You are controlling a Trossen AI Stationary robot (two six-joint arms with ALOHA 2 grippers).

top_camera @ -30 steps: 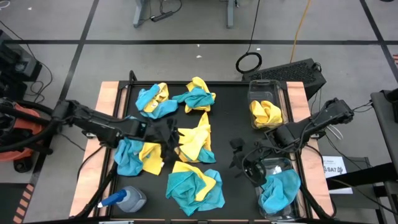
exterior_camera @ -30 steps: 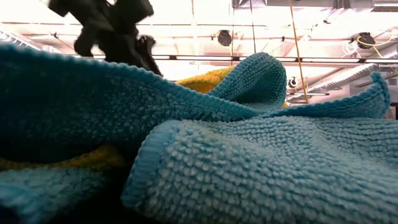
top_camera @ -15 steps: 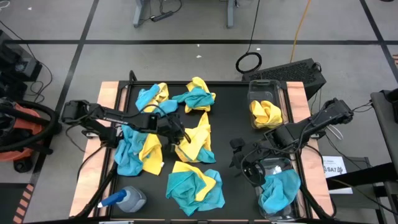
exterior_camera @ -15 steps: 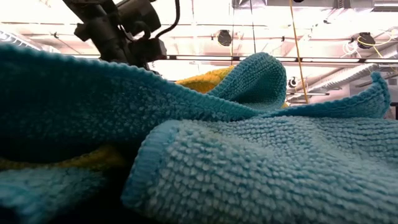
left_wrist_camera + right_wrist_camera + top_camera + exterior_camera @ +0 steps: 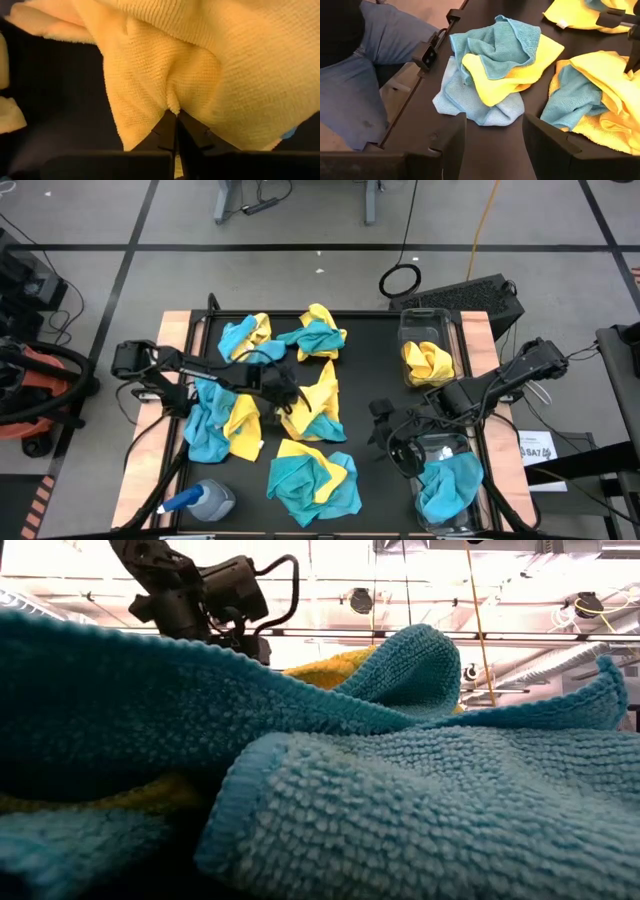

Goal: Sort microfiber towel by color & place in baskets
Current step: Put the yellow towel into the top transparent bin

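Observation:
Piles of yellow and teal microfiber towels lie on the black table. My left gripper (image 5: pixel 290 398) reaches in from the left and is shut on the yellow towel (image 5: pixel 322 392) of the middle pile. That towel fills the left wrist view (image 5: pixel 210 60). My right gripper (image 5: pixel 385 435) hangs open above bare table, left of the near basket (image 5: pixel 470 505), which holds a teal towel (image 5: pixel 450 485). The far basket (image 5: pixel 412 325) holds a yellow towel (image 5: pixel 427 360). In the right wrist view my right gripper (image 5: pixel 492 145) looks toward a teal-and-yellow pile (image 5: pixel 495 65). My left gripper pinches a small raised fold (image 5: pixel 173 106) of the yellow towel between its two fingertips (image 5: pixel 165 131). The fingers slant down at it from the table's left. The towel still lies spread on its pile, not lifted.
A blue-capped spray bottle (image 5: pixel 200 502) lies at the near left corner. More mixed piles lie at the far left (image 5: pixel 248 340), far middle (image 5: pixel 318 332), left (image 5: pixel 222 428) and near middle (image 5: pixel 312 480). A person's legs in jeans (image 5: pixel 360 75) stand beside the table.
My left gripper has moved toward the table's right and come down onto the yellow towel of the middle pile, tipping more steeply downward. The towels have kept their places.

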